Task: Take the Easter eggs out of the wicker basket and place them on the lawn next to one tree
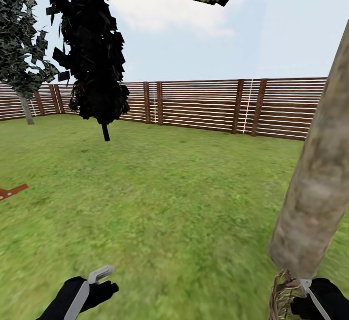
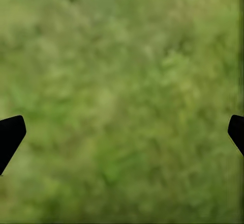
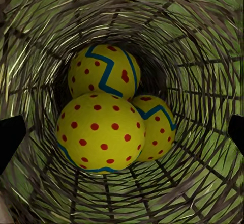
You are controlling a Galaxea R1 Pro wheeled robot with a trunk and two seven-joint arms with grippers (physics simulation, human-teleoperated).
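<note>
Right claw [image 3: 122,132] hangs with its fingers spread wide over the mouth of the wicker basket [image 3: 203,81], looking straight down at the three Easter eggs [image 3: 101,132] packed touching one another at the bottom, none of them gripped. Left claw [image 2: 122,132] is also spread wide and empty above bare lawn [image 1: 160,199]. In the head view the basket rim [image 1: 281,291] sits at the foot of the pale tree [image 1: 315,189], touching the trunk, with a wooden fence [image 1: 203,104] along the lawn's far edge.
</note>
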